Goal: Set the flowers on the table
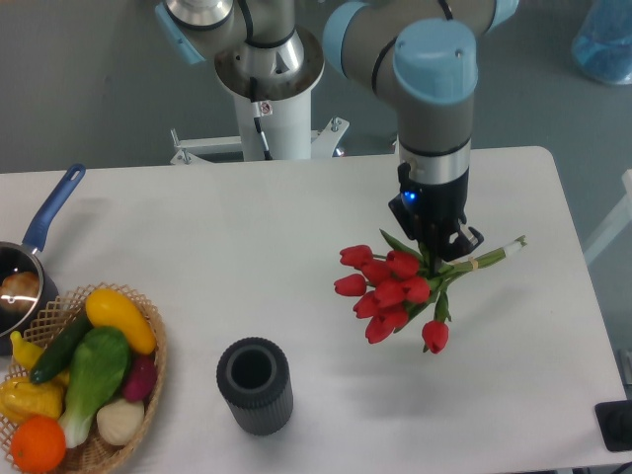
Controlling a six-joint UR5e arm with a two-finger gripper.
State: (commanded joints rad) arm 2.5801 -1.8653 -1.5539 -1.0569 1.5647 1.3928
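A bunch of red tulips (pixel 395 294) with green stems hangs above the right half of the white table (pixel 247 257). The stems stick out to the right, tied with a band. My gripper (pixel 435 255) is shut on the stems just behind the flower heads and holds the bunch above the table top. The fingertips are partly hidden by leaves. A dark grey ribbed vase (pixel 255 385) stands upright and empty near the front edge, well to the left of the flowers.
A wicker basket (pixel 148 395) with vegetables and fruit sits at the front left. A pot with a blue handle (pixel 44 219) is at the left edge. The arm's white base (pixel 272 109) stands behind the table.
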